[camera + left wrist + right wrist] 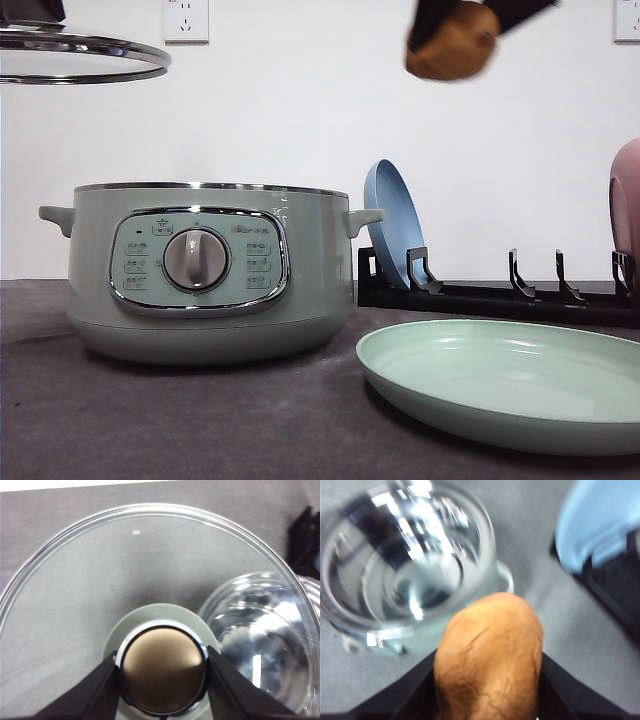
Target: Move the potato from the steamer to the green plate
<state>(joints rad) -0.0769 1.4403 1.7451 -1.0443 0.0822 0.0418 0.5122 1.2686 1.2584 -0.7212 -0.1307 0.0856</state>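
White wall with two sockets stands behind a dark grey table [180, 420]. High in the front view, the right gripper [455, 25] is closed on the potato [452, 42], its black fingers pressed on both sides of it, and the potato hangs in the air well above the table, over the space between the steamer [205, 270] and the rack [500, 290]. In the right wrist view the potato [490, 655] sits between the two dark fingers [565, 692], with the open steamer [410, 560] blurred below it and the blue plate [600, 522] off to the side. The left gripper [162, 672] is closed on the bronze knob [162, 670] of the glass lid [125, 570], one finger on each side of the knob. In the front view the lid [75, 55] is held high at the upper left, above the steamer and apart from it. The steamer stands on the table at the left, without its lid, its dial [196, 260] facing the camera. The green plate [505, 385] lies flat on the table in front at the right, just beside the steamer. Behind it the blue plate [393, 225] stands on edge in the black rack, and a pink plate [627, 210] shows at the right edge.
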